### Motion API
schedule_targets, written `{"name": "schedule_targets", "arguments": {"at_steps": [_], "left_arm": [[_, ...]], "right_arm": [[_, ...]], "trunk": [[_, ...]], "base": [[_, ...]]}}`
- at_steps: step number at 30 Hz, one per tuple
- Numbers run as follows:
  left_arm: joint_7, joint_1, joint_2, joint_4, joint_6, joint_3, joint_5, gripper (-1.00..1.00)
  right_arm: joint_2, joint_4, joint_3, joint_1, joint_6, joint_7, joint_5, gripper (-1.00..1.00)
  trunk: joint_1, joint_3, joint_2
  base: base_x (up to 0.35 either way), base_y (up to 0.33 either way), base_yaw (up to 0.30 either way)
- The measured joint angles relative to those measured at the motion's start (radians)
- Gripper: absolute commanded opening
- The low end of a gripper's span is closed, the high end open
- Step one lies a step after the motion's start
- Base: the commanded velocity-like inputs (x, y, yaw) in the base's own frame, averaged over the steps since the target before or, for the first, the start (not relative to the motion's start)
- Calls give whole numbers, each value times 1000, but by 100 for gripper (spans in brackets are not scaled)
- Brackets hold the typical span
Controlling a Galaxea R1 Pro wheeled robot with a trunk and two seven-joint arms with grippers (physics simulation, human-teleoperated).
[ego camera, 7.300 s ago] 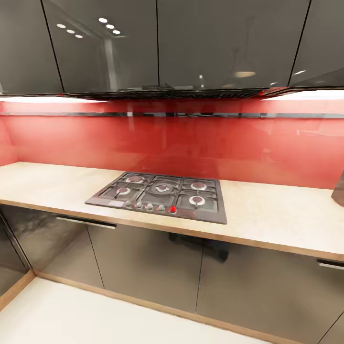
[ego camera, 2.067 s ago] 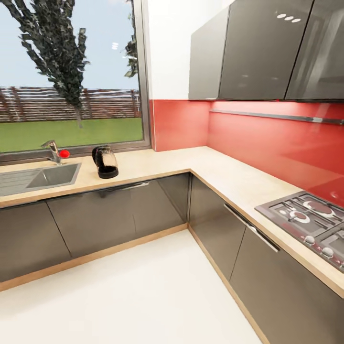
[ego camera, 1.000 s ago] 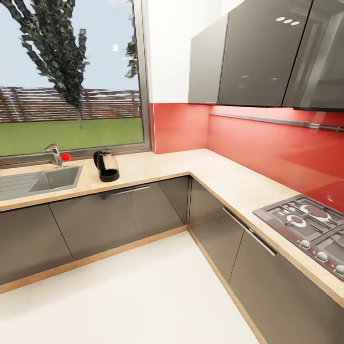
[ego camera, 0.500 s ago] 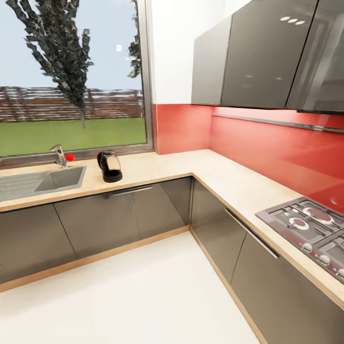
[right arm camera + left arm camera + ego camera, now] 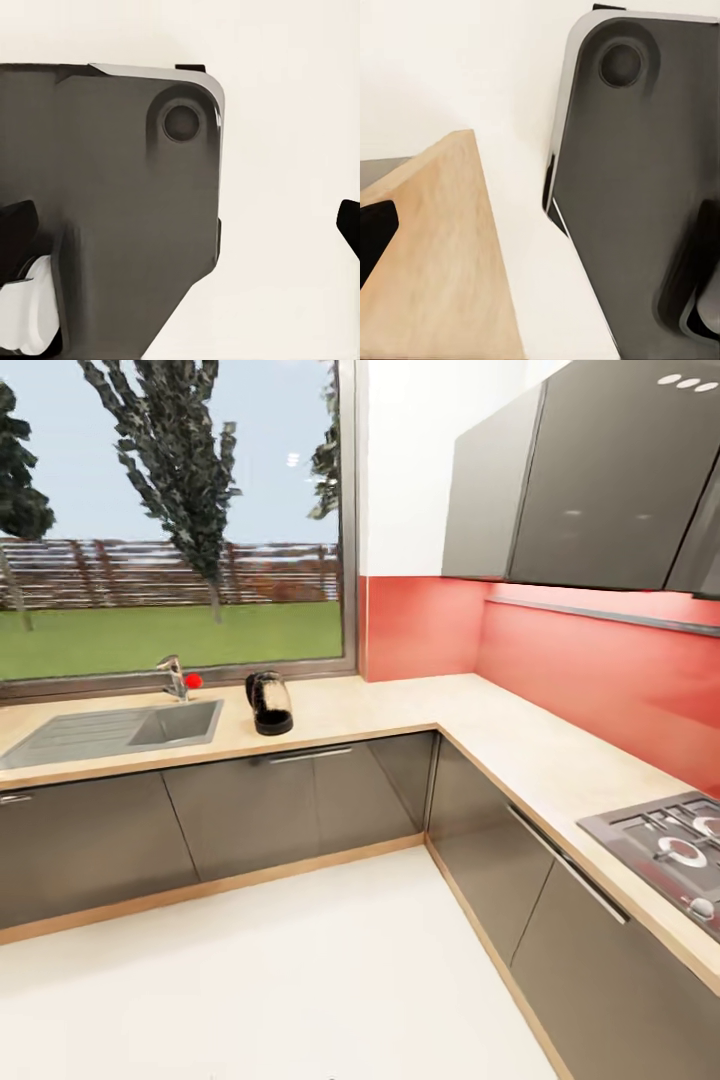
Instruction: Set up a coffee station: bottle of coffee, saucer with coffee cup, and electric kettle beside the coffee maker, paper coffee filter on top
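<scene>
The electric kettle (image 5: pixel 270 703), clear glass with a black base and lid, stands on the beige countertop (image 5: pixel 400 705) under the window, just right of the sink. Both wrist views look down at the white floor and my dark base. My right gripper (image 5: pixel 180 229) is open, with a black fingertip at each side edge and nothing between them. Of my left gripper (image 5: pixel 540 240), one black fingertip (image 5: pixel 375 232) shows at the picture's edge, spread wide, over a wooden plinth (image 5: pixel 435 255). The coffee maker, bottle of coffee, paper coffee filter, saucer and coffee cup are out of view.
A steel sink (image 5: pixel 130 728) with a faucet (image 5: pixel 176 678) sits left of the kettle. The L-shaped counter runs right to a gas hob (image 5: pixel 670 840). Glossy grey upper cabinets (image 5: pixel 600 470) hang above a red backsplash. Open white floor (image 5: pixel 300 960) lies before the lower cabinets.
The camera has swung left, so kettle, sink and corner have slid right in the picture and more window shows. The kettle stays where it stood on the counter.
</scene>
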Motion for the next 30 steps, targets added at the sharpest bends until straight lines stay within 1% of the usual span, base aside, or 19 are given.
{"name": "schedule_targets", "arguments": {"at_steps": [21,26,30], "left_arm": [[0,0,-1,0,0,-1,0,100],[-1,-1,-5,0,0,-3,-1,100],[-1,-1,-4,0,0,-3,0,100]], "right_arm": [[0,-11,0,0,1,-1,0,100],[0,-12,0,0,1,-1,0,100],[0,-12,0,0,1,-1,0,100]], "trunk": [[-81,51,147],[-100,63,183],[-100,61,183]], "base": [[0,0,245],[0,0,245],[0,0,245]]}}
